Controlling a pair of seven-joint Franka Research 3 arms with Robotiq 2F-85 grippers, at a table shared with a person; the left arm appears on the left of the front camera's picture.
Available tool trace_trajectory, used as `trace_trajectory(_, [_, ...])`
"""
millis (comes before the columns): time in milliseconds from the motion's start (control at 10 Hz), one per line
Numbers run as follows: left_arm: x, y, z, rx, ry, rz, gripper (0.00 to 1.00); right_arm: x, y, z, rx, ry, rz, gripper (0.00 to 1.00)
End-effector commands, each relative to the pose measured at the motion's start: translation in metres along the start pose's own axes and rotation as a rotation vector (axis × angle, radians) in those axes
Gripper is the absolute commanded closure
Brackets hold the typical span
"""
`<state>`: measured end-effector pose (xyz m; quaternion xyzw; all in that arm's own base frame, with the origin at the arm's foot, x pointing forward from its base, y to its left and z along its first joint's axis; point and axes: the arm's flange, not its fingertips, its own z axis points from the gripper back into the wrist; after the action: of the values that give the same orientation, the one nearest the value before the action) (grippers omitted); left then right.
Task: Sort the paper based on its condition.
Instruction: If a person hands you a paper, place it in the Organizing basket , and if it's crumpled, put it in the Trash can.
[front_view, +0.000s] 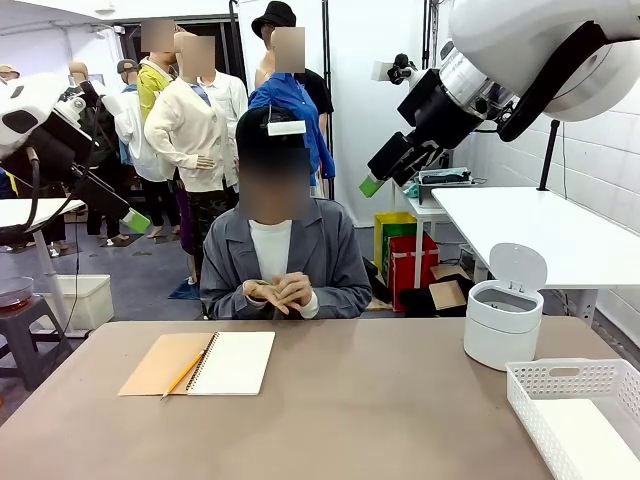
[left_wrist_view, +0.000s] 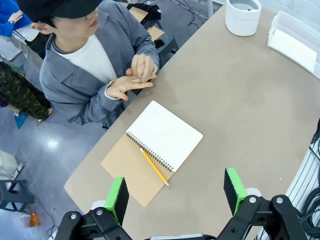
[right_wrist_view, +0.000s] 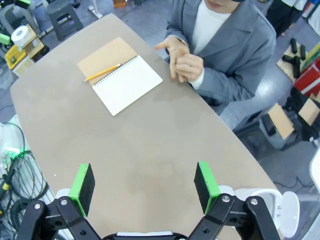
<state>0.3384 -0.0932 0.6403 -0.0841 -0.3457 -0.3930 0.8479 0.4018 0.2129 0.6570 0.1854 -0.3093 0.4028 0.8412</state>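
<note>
You are hovering the left gripper (left_wrist_view: 175, 185) and right gripper (right_wrist_view: 144, 178) wide and empty; be waiting high, clear of the person's hands (front_view: 283, 292) and notebook (front_view: 215, 362), until paper is coming.

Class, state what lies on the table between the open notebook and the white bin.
Nothing: in the front view, bare tabletop separates the notebook from the white bin.
</note>
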Motion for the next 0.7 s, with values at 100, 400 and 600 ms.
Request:
trace_trajectory(100, [-0.0003,-0.0003,0.0006,-0.01,0.002,0.007,0.0,0.0002,0.0,-0.0006,-0.01,0.0,-0.001,0.0])
trace_trajectory(400, [-0.0003,-0.0003,0.0006,-0.01,0.002,0.007,0.0,0.0002,0.0,-0.0006,-0.01,0.0,-0.001,0.0])
trace_trajectory(600, [-0.0003,-0.0003,0.0006,-0.01,0.002,0.007,0.0,0.0002,0.0,-0.0006,-0.01,0.0,-0.001,0.0])
